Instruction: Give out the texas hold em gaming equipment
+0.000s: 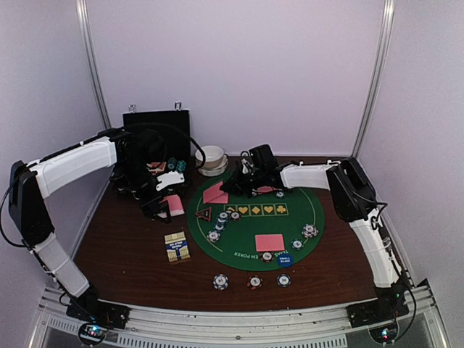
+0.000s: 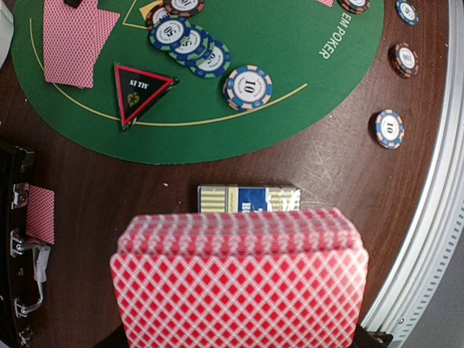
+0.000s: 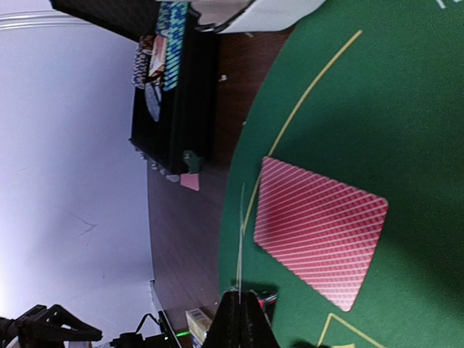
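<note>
The brown surface (image 1: 123, 250) carries a green poker mat (image 1: 243, 241), with a card box (image 1: 177, 246) just to its left. Three striped chips (image 1: 254, 281) line the surface's near edge.

Soft, even light throughout.
The dark brown wooden tabletop (image 2: 319, 167) carried a faint sheen; the red-diamond-backed card stack (image 2: 239, 290) was slightly blurred close up; the top view was grainy.

Lab test booth, plain white walls (image 1: 239, 65), aluminium frame rail (image 1: 239, 319)

The deck (image 2: 239, 290) is showing a red-and-white lattice, the mat (image 2: 304, 109) green with a yellow line, the triangle (image 2: 139, 90) black edged red, the chips (image 2: 248, 87) blue-and-white stripes, and the box (image 2: 250, 198) blue with gold stripes.
</note>
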